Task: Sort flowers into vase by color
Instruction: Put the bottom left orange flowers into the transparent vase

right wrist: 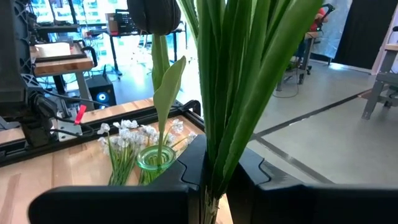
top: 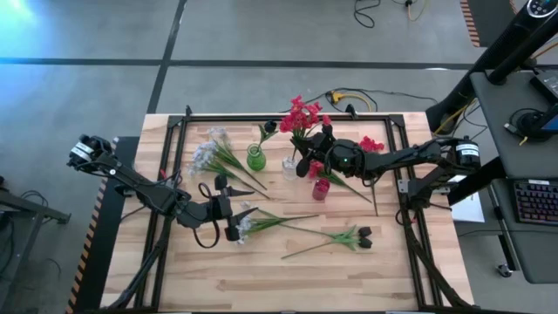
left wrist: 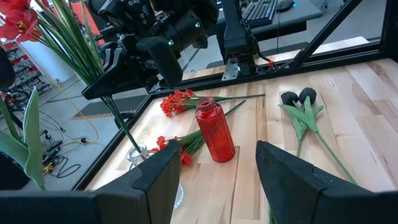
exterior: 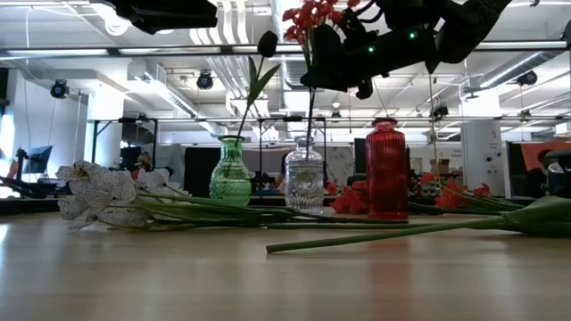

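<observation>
My right gripper [top: 307, 162] is shut on a red-blossomed spray [top: 302, 115] held upright over the clear vase [exterior: 304, 185]. A green vase [exterior: 230, 174] beside it holds a dark-budded stem [exterior: 267, 43]. The red vase [exterior: 386, 169] stands to the clear vase's right. White sprays [top: 207, 155] lie flat left of the green vase. Another white spray [top: 261, 222] lies just right of my left gripper [top: 231, 220], which hovers open with nothing between its fingers. A dark-budded spray [top: 362, 235] lies near the front right. My right gripper pinches the red spray's bundle of green stems [right wrist: 217, 124] between its two fingers, well below the blossoms. The fingers come level from the table's right side and lie across the stems. The spray stands upright, and its lower end reaches into the clear vase's mouth [left wrist: 134, 152].
More red sprays [top: 370, 144] lie on the table behind the red vase, under my right arm. A black frame [top: 397, 122] runs around the wooden tabletop. Bare wood shows along the near edge [top: 288, 283].
</observation>
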`<state>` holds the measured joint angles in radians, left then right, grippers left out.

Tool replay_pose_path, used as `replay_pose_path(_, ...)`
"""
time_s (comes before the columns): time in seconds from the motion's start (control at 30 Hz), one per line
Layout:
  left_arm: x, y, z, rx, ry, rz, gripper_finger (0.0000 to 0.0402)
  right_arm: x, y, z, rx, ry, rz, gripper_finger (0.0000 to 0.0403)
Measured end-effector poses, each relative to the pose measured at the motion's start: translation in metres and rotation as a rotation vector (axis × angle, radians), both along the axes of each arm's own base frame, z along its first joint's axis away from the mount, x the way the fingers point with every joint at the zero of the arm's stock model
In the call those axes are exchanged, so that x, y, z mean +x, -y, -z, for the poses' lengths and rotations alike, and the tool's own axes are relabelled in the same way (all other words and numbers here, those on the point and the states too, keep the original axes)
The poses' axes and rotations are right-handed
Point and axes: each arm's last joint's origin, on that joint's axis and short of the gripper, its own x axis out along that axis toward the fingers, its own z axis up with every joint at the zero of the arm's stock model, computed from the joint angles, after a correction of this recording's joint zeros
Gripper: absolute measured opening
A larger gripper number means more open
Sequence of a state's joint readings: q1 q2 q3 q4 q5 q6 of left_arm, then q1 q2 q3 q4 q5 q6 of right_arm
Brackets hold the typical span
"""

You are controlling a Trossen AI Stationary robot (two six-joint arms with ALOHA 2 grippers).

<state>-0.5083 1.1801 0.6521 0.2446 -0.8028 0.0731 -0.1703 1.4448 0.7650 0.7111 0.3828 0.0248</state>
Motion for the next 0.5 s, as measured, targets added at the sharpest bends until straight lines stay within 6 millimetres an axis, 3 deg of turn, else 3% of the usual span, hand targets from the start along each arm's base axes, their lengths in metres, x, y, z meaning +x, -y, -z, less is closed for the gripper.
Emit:
replay_pose_path(0.33, 0.0000, 0.0000, 0.0001, 0.001, -0.001, 0.000, 0.0192, 0.0000, 0.0000, 0.0000, -0.001, 0.000, 0.000, 0.0035)
replay_pose_path(0.5, 0.0000, 0.0000, 0.0002, 0.001, -0.002, 0.000, 0.0192, 0.0000, 0.0000, 0.0000, 0.000, 0.001, 0.002, 0.0061)
